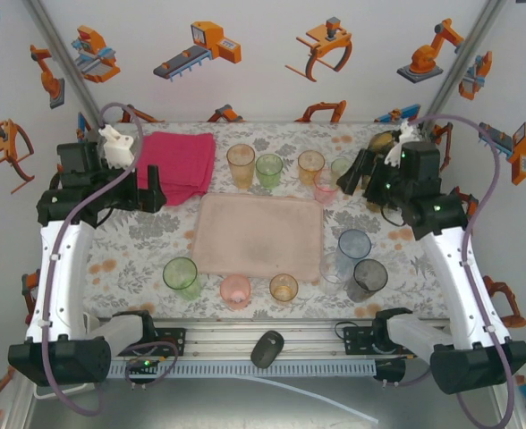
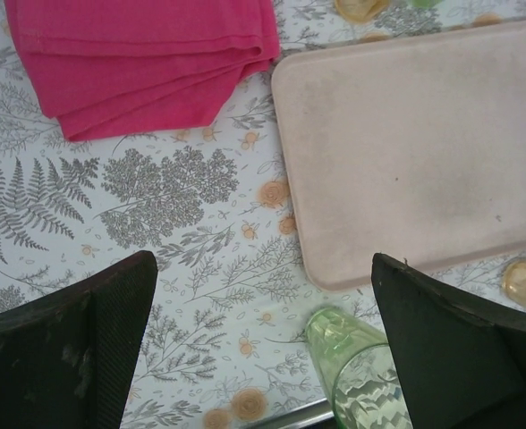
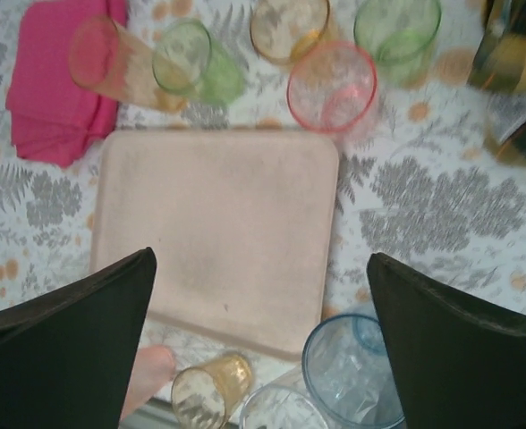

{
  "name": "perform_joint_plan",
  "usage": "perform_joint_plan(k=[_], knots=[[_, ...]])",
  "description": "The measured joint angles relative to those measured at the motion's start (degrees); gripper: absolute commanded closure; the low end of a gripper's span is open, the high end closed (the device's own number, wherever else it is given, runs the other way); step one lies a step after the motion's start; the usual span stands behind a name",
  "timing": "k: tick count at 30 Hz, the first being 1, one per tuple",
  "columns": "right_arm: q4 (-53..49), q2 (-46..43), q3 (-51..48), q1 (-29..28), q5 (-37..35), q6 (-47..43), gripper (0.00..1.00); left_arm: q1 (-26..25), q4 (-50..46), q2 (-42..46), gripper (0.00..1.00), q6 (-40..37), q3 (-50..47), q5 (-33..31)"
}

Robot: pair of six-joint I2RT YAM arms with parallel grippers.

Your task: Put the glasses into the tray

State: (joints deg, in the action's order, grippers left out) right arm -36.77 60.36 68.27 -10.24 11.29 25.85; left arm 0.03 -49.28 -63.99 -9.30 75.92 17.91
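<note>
Along the surface's near edge a green translucent plastic glass, a near pink glass and an orange glass stand upright beside the flat pale pink tray, which holds nothing yet. Farther back, the right gripper, wide open and empty, hovers just right of the upright far pink glass and is the nearer arm. The left gripper, also wide and empty, is by the folded magenta cloth.

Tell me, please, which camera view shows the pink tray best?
The top external view: the whole tray shows, all four corners visible. The right wrist view hides its near left corner behind a gripper finger; the left wrist view cuts it off at the frame's right edge.
</note>
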Motion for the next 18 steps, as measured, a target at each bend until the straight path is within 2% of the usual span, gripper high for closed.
perform_joint_plan(k=[5, 8, 13, 18], knots=[[-1.05, -3.85, -6.62, -1.11, 2.01, 2.64, 0.32, 0.00, -4.07, 0.09, 0.03, -2.32, 1.70, 2.32], [-2.23, -5.62, -7.19, -5.03, 1.38, 3.80, 0.31, 0.00, -8.81, -1.05, 0.03, -4.33, 2.82, 2.78], [-5.35, -6.80, -6.99, -13.55, -4.35, 4.39, 0.29, 0.00, -14.40, -1.70, 0.03, -6.05, 4.92, 3.56], [-7.06, -6.12, -6.73, -18.49, -9.01, 4.79, 0.27, -0.04, -16.35, 0.92, 0.01, -7.04, 3.74, 4.85]])
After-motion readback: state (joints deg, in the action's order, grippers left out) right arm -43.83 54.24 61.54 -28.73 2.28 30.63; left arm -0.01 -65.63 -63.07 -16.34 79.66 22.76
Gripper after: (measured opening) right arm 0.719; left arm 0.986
